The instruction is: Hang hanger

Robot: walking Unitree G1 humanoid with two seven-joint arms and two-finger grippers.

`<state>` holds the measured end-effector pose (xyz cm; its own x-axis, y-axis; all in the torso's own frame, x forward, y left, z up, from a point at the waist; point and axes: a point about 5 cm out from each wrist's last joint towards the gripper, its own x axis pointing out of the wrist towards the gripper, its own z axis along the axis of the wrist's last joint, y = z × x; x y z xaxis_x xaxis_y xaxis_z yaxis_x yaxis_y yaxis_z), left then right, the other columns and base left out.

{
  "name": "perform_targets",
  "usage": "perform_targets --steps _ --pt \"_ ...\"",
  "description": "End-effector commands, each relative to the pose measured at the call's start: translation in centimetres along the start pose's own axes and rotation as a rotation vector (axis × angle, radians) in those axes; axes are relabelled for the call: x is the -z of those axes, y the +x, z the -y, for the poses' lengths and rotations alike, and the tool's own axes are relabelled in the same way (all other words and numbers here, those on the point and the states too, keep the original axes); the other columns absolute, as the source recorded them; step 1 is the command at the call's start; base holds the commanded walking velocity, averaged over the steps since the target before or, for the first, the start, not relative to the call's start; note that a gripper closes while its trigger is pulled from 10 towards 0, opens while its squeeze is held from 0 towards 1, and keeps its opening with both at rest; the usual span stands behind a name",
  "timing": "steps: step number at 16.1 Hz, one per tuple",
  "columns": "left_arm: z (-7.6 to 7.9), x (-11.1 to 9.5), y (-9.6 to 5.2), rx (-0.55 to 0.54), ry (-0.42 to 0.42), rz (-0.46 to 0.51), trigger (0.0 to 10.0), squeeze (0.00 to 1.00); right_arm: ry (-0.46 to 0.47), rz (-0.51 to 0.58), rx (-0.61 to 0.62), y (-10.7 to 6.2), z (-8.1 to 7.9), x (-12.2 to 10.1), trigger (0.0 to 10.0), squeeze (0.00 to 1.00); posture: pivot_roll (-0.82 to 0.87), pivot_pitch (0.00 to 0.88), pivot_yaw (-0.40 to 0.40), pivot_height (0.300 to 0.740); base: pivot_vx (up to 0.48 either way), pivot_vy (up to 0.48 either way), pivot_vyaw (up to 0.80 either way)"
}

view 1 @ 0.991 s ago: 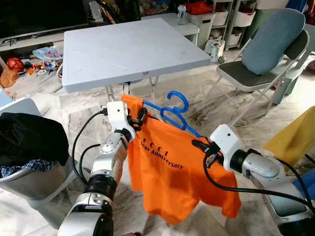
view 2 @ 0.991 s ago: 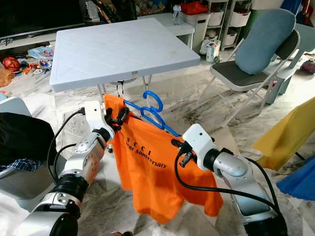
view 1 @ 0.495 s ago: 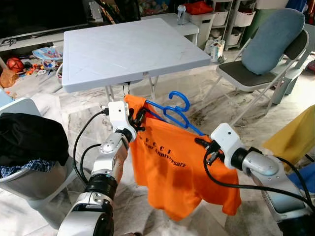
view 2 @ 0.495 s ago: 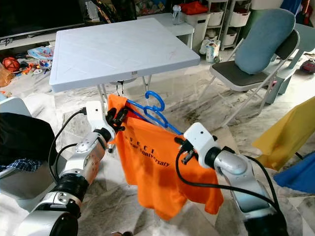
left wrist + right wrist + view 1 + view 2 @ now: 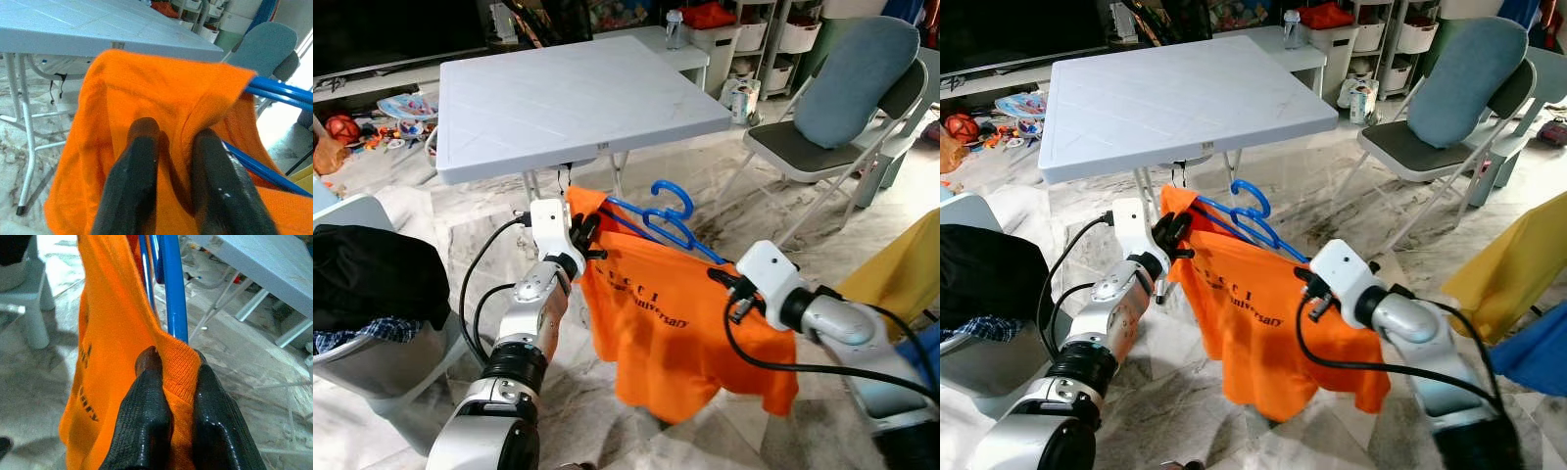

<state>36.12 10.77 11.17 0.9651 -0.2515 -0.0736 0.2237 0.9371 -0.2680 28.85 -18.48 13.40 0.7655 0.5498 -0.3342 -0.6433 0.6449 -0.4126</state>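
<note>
With the left gripper (image 5: pixel 584 238) and right gripper (image 5: pixel 722 282) each pinching a shoulder of the orange shirt (image 5: pixel 675 328) on the blue hanger (image 5: pixel 658 217) at frame centre, hold both level so the hook stays upright.

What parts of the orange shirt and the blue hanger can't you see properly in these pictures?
- The blue hanger: its shoulders are covered by the orange shirt in the eye views.
- The shirt's black lettering: creased and too small to read there.
- Left gripper and right gripper: fingertips pinch the cloth; whether they also clamp the hanger inside is hidden.
- The shirt's lower part: cut off by the wrist views' edges.
</note>
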Motion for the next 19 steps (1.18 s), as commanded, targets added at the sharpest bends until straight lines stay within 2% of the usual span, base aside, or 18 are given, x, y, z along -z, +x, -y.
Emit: perform_targets --steps 1,5,6,8,9,12,14,15,16,19 --pt "-2.1 -1.0 -0.1 -0.082 0.021 0.024 0.0 0.00 -0.024 -0.008 0.026 -1.1 1.3 0.2 10.0 0.00 -0.13 0.000 0.058 0.740 0.000 0.000 0.00" --pt "-2.8 -1.6 -0.1 -0.118 0.027 0.038 0.0 0.00 -0.157 -0.117 -0.024 -3.2 2.6 2.0 10.0 0.00 -0.14 0.000 0.059 0.740 0.000 0.000 0.00" --pt "-2.6 -1.3 -0.1 -0.115 0.026 0.035 0.0 0.00 -0.252 -0.185 -0.022 -3.9 3.5 3.1 10.0 0.00 -0.14 0.000 0.059 0.740 0.000 0.000 0.00" --pt "-2.5 -1.3 0.0 -0.114 0.025 0.033 0.0 0.00 -0.284 -0.205 -0.026 -4.4 4.0 3.5 10.0 0.00 -0.14 0.000 0.062 0.740 0.000 0.000 0.00" --pt "-2.5 -1.3 0.0 -0.114 0.026 0.033 0.0 0.00 -0.288 -0.219 -0.034 -5.4 4.7 3.9 10.0 0.00 -0.14 0.000 0.062 0.740 0.000 0.000 0.00" --pt "-2.9 -1.6 0.1 -0.123 0.025 0.033 0.0 0.00 -0.256 -0.209 -0.070 -7.1 5.5 4.1 10.0 0.00 -0.15 0.000 0.064 0.740 0.000 0.000 0.00" --pt "-3.0 -1.6 0.1 -0.128 0.025 0.032 0.0 0.00 -0.215 -0.164 -0.072 -8.1 6.3 3.7 10.0 0.00 -0.15 0.000 0.065 0.740 0.000 0.000 0.00" --pt "-3.1 -1.6 0.1 -0.131 0.024 0.030 0.0 0.00 -0.147 -0.094 -0.060 -9.2 7.3 2.8 10.0 0.00 -0.15 0.000 0.070 0.740 0.000 0.000 0.00" --pt "-3.2 -1.5 0.1 -0.132 0.022 0.026 0.0 0.00 -0.118 -0.062 -0.067 -9.8 7.7 2.2 10.0 0.00 -0.15 0.000 0.072 0.740 0.000 0.000 0.00" --pt "-3.5 -1.5 0.1 -0.139 0.017 0.014 0.0 0.00 -0.021 0.072 -0.156 -11.9 8.0 0.1 10.0 0.00 -0.16 0.000 0.078 0.740 0.000 0.000 0.00"
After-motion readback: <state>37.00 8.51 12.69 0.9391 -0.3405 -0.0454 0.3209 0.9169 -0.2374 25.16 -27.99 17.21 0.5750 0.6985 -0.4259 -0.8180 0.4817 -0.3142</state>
